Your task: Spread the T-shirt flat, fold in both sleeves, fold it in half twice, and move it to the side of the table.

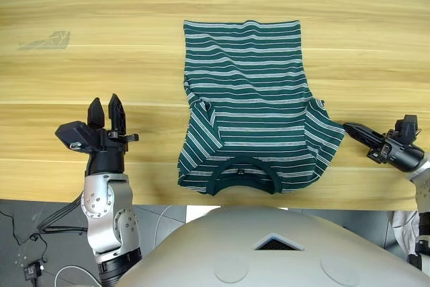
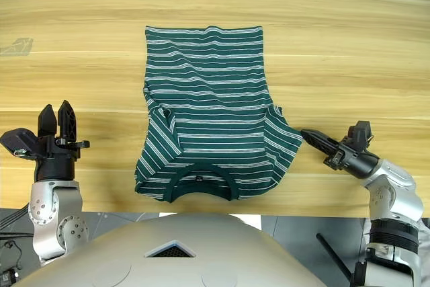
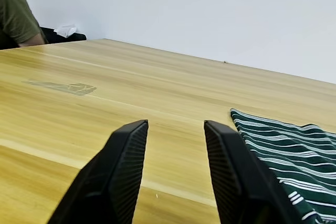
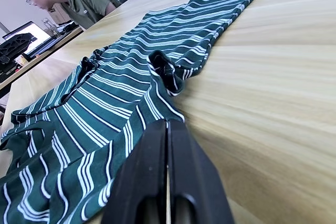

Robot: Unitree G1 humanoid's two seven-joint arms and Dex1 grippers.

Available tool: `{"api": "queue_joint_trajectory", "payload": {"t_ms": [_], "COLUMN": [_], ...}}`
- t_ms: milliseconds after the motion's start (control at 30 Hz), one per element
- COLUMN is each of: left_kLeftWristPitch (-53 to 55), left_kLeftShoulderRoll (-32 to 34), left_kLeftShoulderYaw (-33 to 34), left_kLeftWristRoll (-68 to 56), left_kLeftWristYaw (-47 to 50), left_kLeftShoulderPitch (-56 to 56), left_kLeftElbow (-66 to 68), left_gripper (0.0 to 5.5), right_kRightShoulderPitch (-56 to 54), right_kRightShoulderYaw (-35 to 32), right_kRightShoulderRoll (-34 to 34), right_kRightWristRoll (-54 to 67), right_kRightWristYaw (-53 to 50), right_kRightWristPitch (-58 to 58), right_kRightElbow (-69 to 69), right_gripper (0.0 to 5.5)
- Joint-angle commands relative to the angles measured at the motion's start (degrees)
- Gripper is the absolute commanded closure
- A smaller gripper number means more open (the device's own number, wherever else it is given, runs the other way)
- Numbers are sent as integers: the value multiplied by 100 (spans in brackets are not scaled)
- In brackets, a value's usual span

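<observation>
T-shirt (image 1: 248, 92) sleeve edge at closed right gripper (image 1: 349, 128) tips, left gripper (image 1: 106, 104) well apart

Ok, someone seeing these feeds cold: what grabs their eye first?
The dark green white-striped T-shirt first: it lies mid-way across the light wooden table, collar nearest the robot, left sleeve drawn in against its body, right sleeve out to the side. Next, the right end effector, shut, with its tips at the shirt's right sleeve edge. The left end effector stands open over bare wood, apart from the shirt.
</observation>
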Motion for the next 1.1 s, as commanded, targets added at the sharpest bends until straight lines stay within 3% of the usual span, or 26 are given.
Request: {"api": "queue_joint_trajectory", "payload": {"t_ms": [33,233,667,1100], "left_kLeftWristPitch": [42,22,13,-37], "left_kLeftShoulderRoll": [-26,-47,-137,-253], "left_kLeftShoulderYaw": [-20,-27,-146,-275], "left_kLeftWristRoll": [78,121,274,382], "left_kLeftWristYaw": [-26,-46,-39,-41], "left_kLeftShoulderPitch": [-39,-52,-211,-323], "left_kLeftElbow": [88,126,210,308], "left_gripper": [350,350,350,350], "right_kRightShoulderPitch": [-68,-15,-9,-296], "right_kRightShoulderYaw": [-94,-113,339,1599], "right_kRightShoulderRoll": [54,70,315,766], "right_kRightWristRoll": [103,153,357,-318], "right_kRightWristYaw": [112,229,7,-492], "right_kRightWristPitch": [78,124,520,277], "right_kRightElbow": [-19,-141,-1726,-2489], "right_gripper": [546,546,546,546]}}
